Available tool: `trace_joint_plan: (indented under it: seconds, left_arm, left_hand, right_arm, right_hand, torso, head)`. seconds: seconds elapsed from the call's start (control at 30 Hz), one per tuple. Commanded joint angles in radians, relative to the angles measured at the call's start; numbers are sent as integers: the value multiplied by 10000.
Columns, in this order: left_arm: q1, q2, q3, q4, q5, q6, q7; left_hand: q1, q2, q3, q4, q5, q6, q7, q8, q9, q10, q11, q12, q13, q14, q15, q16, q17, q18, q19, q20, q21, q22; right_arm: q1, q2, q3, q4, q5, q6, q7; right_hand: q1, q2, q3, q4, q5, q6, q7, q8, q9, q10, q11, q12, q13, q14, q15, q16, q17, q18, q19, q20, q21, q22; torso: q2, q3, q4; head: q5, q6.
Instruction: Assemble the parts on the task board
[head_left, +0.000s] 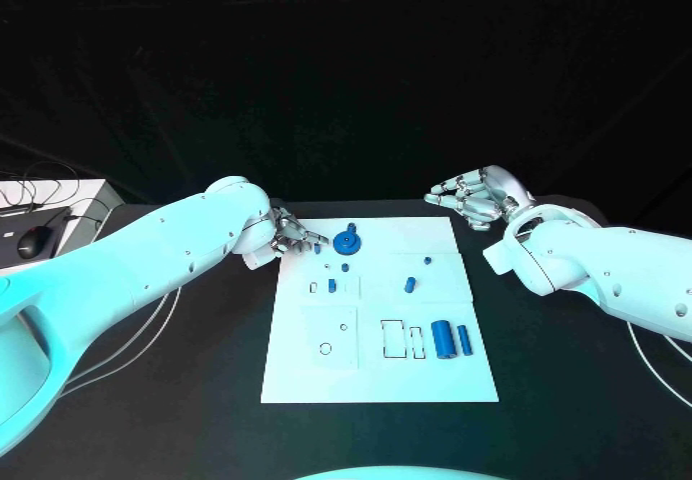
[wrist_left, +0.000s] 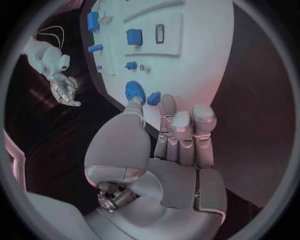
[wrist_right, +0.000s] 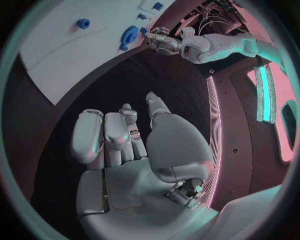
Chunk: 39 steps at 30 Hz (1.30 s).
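Two empty hands, fingers apart: left hand (head_left: 293, 234) just beside blue gear (head_left: 348, 241), right hand (head_left: 473, 195) well apart.

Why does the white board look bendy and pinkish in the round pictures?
In the left wrist view the fisheye lens curves the task board and pink light tints it; the right wrist view bends its edge too, with pink and teal glow nearby. In the head view the board keeps straight edges under bluish light.
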Motion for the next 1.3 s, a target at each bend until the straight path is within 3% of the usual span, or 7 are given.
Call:
trace_joint_plan:
  seconds: [0.03,0.4,0.67,1.3]
  left_arm:
    - [20,66,-9,-43,178,148,182]
    - [21,89,-20,-63,253,28,205]
    - [21,79,-21,-83,402,122,204]
    - [23,103,-23,-146,486,155,212]
  left_hand:
    - [16,75,-1,-58,52,54,44,-63,16,-40,34,-25,2,-44,14,-28,-1,-120,-54,10,-53,12]
    - [32,151,3,-96,56,67,39,-66,20,-31,29,-22,2,-39,11,-20,6,-122,-53,6,-57,23]
    - [267,623,-37,-539,77,91,38,-176,-40,-38,22,-35,4,-44,9,-16,7,-135,-49,0,-65,63]
    - [378,655,216,-697,75,138,31,-256,-92,-43,14,-43,11,-48,3,0,34,-148,-52,-9,-70,94]
  right_arm:
    - [7,11,6,21,-7,-8,67]
    - [8,9,6,22,-17,-5,43]
    - [8,18,6,16,-18,5,37]
    - [9,48,6,8,-31,6,30]
  right_hand:
    - [-20,118,6,-58,31,22,54,20,-9,-75,-18,49,-4,-54,-15,-11,9,37,361,-3,-27,1558]
    - [-20,118,6,-58,31,22,54,20,-9,-75,-18,49,-4,-54,-15,-11,9,37,361,-3,-27,1558]
    - [-20,118,6,-58,31,22,54,20,-9,-75,-18,49,-4,-54,-15,-11,9,37,361,-3,-27,1558]
    - [-17,143,6,-65,35,30,52,20,-11,-66,-21,67,-6,-48,-18,-5,28,36,365,-5,-24,1560]
  torso:
    - [-2,-4,-6]
    - [-16,-4,13]
    - [-19,6,10]
    - [-25,3,5]
  head:
    - [-10,-20]
    - [-32,-71]
    - [-39,-98]
    - [-30,-123]
